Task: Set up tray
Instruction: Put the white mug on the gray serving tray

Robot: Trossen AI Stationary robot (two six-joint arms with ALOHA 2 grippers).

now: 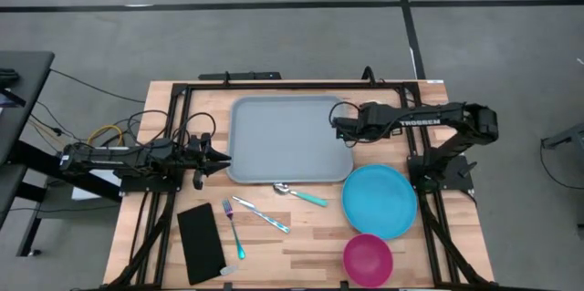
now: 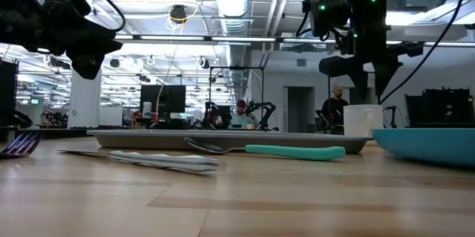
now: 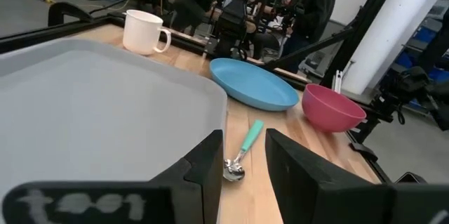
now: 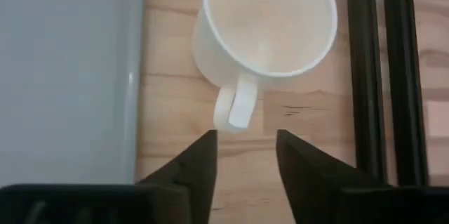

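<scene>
The grey-blue tray (image 1: pixel 287 140) lies flat on the wooden table, at the middle of its far half. A white mug (image 4: pixel 266 27) stands upright on the wood just off the tray's far right corner, its handle (image 4: pixel 235 108) turned toward my right gripper. My right gripper (image 4: pixel 245 147) hangs slanting down over it, open, its fingertips just short of the handle and touching nothing. My left gripper (image 3: pixel 242 154) is level at the tray's left edge, open, with nothing between its fingers.
Near the front of the tray lie a teal-handled spoon (image 1: pixel 301 193), a knife (image 1: pixel 262 215), a fork (image 1: pixel 233 230) and a black napkin (image 1: pixel 201 241). A blue plate (image 1: pixel 379 200) and a pink bowl (image 1: pixel 368 257) sit at the near right. Black frame rails (image 4: pixel 365 76) run beside the mug.
</scene>
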